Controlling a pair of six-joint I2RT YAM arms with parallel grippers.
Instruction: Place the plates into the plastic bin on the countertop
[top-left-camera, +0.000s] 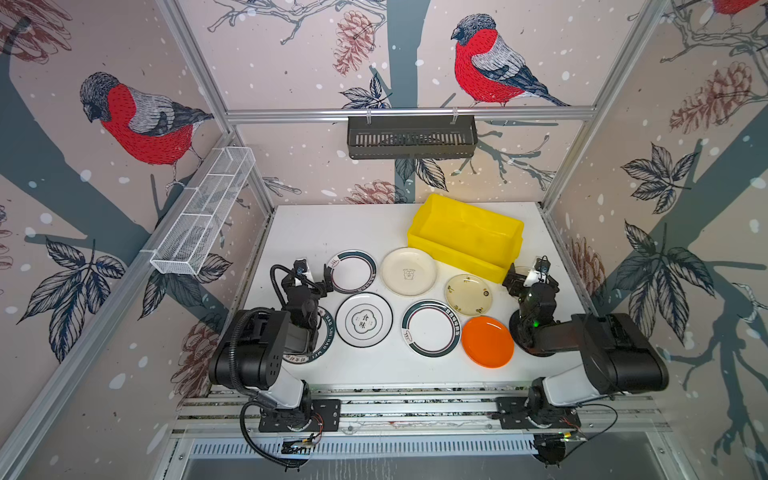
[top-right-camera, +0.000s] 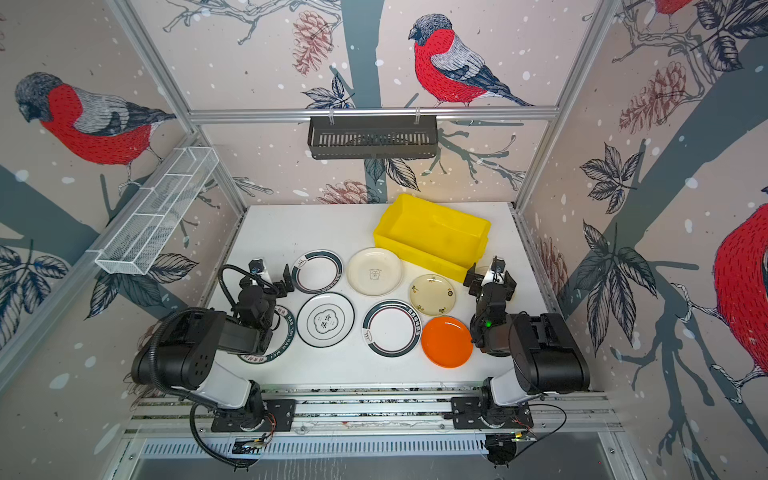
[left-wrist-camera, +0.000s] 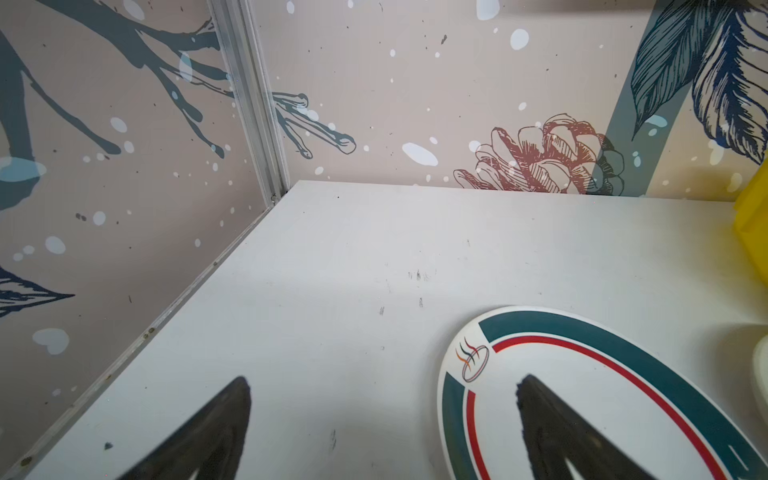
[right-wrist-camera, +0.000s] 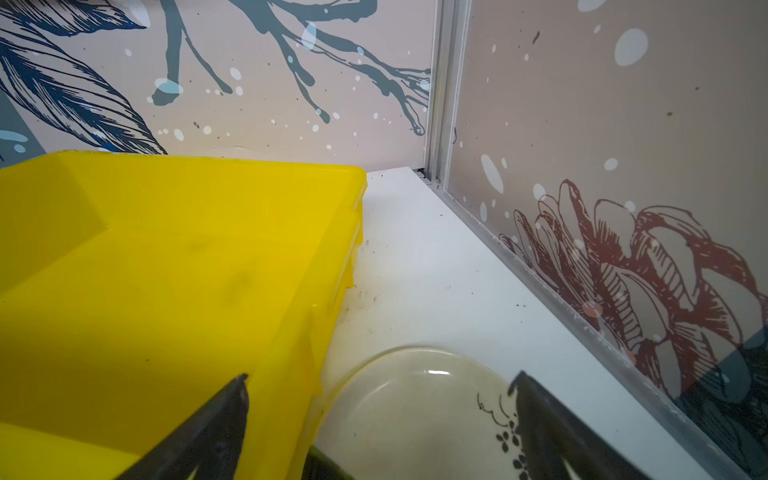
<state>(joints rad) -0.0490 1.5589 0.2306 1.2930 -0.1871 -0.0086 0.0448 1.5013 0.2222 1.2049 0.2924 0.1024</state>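
- Toward the back right corner of the table (top-left-camera: 324, 228) sits the plastic bin (top-left-camera: 455, 251). Its long axis runs roughly along the back edge but is skewed, with one end swung toward the right edge. Nothing lies in it.
- None of the plates is in the bin; all lie flat on the table.
- Over the bin's corner nearest the right edge hangs the right gripper (right-wrist-camera: 380, 379), jaws spread wide and empty. One finger is above the bin wall. The other is above a translucent yellowish plate (right-wrist-camera: 415, 399) that lies just beside that wall.
- Near the left edge hangs the left gripper (left-wrist-camera: 384, 382), also spread wide and holding nothing. One finger is over bare table, the other over the rim of a teal-rimmed plate (top-left-camera: 352, 272), so that plate lies to the gripper's right, toward the table's middle.
- Across the middle lie two rows:
  - a cream plate (top-left-camera: 409, 272)
  - a second yellowish plate (top-left-camera: 468, 294)
  - a black-ringed plate (top-left-camera: 364, 319)
  - a second teal-rimmed plate (top-left-camera: 431, 328)
  - an orange plate (top-left-camera: 487, 341)
- A lettered plate (top-left-camera: 326, 336) is partly hidden under the left arm. A dark round shape (top-left-camera: 534, 352) under the right arm is probably another plate.
- The right arm is clearly nearer the bin, and the plate beneath it looks like the shortest carry.
- The round plates have no long axis to line up with, so the grasp probably has to pinch a rim.
- On the back wall hangs a black slotted basket (top-left-camera: 411, 139), and on the left wall a white wire rack (top-left-camera: 203, 212). No plate shows in either.
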